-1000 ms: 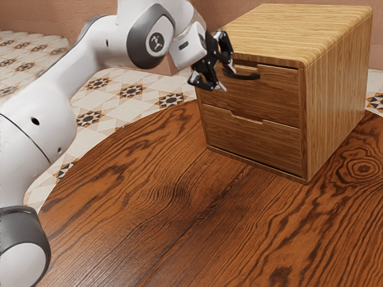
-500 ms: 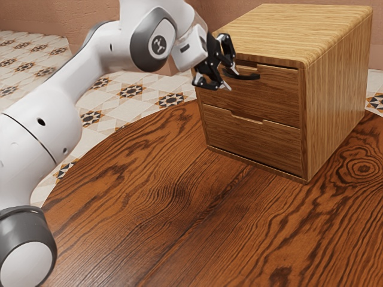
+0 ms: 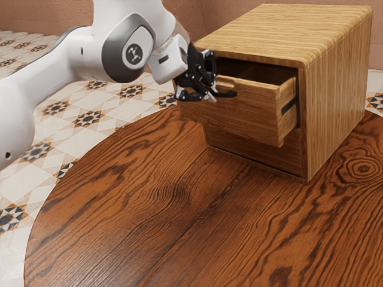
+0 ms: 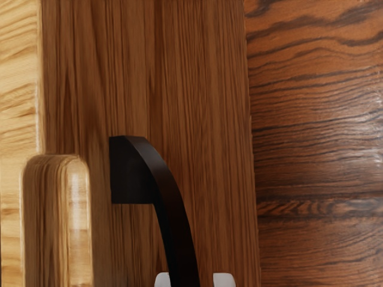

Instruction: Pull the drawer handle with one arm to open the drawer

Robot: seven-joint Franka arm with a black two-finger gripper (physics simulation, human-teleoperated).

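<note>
Dark wooden table [image 3: 179, 215] over patterned floor tiles [image 3: 90, 113]. The gripper [image 3: 206, 91] clasps the black handle [image 3: 227, 94] of the top drawer [image 3: 251, 110], which stands partly out.

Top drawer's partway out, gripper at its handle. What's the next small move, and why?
Probably draw the handle straight out from the cabinet a little farther: the top drawer is only partly open, and the gripper sits at the handle.

The white arm [image 3: 54, 66] reaches in from the exterior view's left, bent at its grey elbow joint [image 3: 128, 54], wrist [image 3: 169, 57] roughly level, black hand [image 3: 205, 89] closed with both pads [image 4: 162, 280] pressing the handle [image 3: 227, 94] from opposite sides.
</note>
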